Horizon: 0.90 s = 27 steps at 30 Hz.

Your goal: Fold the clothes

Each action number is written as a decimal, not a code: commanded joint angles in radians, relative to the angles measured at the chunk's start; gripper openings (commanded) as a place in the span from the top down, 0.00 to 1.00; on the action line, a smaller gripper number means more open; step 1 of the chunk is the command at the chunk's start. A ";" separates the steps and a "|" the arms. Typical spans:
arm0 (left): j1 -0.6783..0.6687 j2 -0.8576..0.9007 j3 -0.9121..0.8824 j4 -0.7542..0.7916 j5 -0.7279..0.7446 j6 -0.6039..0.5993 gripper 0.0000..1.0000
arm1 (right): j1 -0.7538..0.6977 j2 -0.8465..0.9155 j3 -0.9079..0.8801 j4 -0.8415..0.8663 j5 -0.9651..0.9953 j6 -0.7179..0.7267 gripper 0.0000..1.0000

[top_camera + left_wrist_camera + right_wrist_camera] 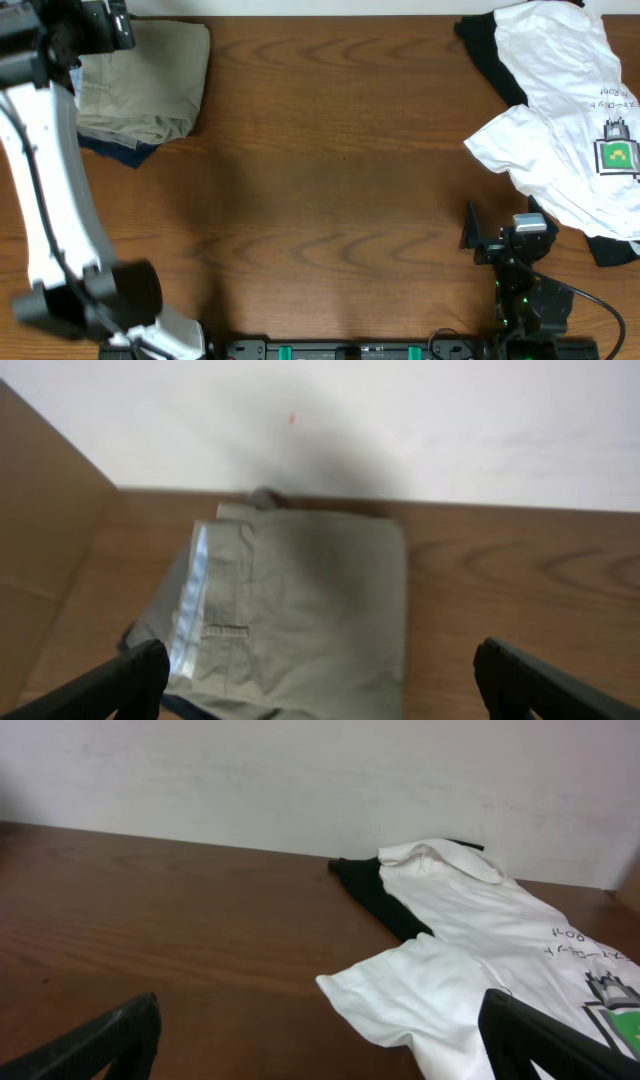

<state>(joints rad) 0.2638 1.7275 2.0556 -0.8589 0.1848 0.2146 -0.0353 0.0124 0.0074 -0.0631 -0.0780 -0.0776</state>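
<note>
The khaki shorts [145, 85] lie folded at the table's far left, on top of a dark blue garment [120, 152]. My left gripper [100, 30] hovers over their far edge. In the left wrist view it [320, 695] is open and empty above the shorts [300, 600]. The white T-shirt with green print [565, 120] lies crumpled at the far right over a black garment [490, 55]. My right gripper [498, 228] is low at the front right. In the right wrist view it [320, 1040] is open and empty, just short of the T-shirt's sleeve [400, 990] and the black garment [375, 890].
The brown wooden table [330, 180] lies between the two piles. A white wall [300, 780] runs along the table's far edge. A brown cardboard panel [40, 550] stands to the left of the shorts. The arm bases sit at the front edge.
</note>
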 commanded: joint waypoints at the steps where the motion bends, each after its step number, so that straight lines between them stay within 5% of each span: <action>1: -0.047 -0.114 -0.011 -0.009 -0.009 0.016 0.02 | -0.012 -0.007 -0.002 -0.005 0.007 -0.006 0.01; 5: -0.124 -0.264 -0.157 0.025 -0.008 0.105 0.02 | -0.012 -0.007 -0.002 -0.005 0.007 -0.006 0.01; 10: -0.202 -0.502 -0.519 0.271 -0.008 0.117 0.02 | -0.012 -0.007 -0.002 -0.005 0.007 -0.006 0.01; 18: -0.212 -0.851 -1.157 0.645 0.014 -0.026 0.02 | -0.012 -0.007 -0.002 -0.005 0.007 -0.006 0.01; 27: -0.241 -1.165 -1.618 0.915 -0.003 -0.055 0.02 | -0.012 -0.007 -0.002 -0.005 0.007 -0.006 0.01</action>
<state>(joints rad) 0.0364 0.6624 0.5182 0.0174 0.1841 0.1814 -0.0353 0.0116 0.0074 -0.0631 -0.0742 -0.0776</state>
